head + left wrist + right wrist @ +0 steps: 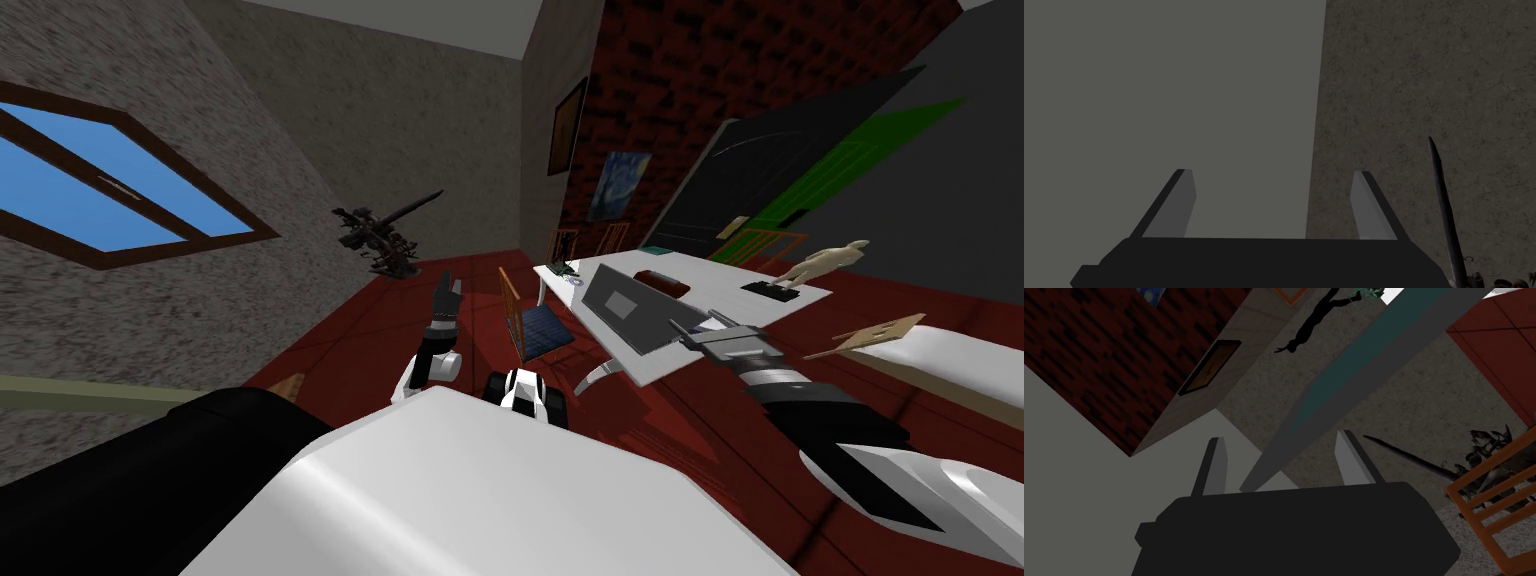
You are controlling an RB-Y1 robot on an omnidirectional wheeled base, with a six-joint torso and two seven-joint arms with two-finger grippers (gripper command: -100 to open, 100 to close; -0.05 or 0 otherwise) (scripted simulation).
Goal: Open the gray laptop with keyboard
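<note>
The grey laptop [632,308] lies on the near end of a white table [715,272], its lid lifted off the base. My right gripper [688,330] is at the laptop's near corner. In the right wrist view the lid [1344,383] runs edge-on as a grey slab with a teal face. Its corner sits between the fingers of my right gripper [1284,458], which is open and not pressing it. My left gripper [446,290] is raised off to the left of the table. Its wrist view shows that gripper [1274,195] open with nothing between the fingers.
An orange-framed chair with a blue seat [535,328] stands at the table's left side. On the table are a dark red object [663,283], a black item [772,290] and a tan figure [826,262]. A dark branching sculpture [385,238] stands on the floor beyond.
</note>
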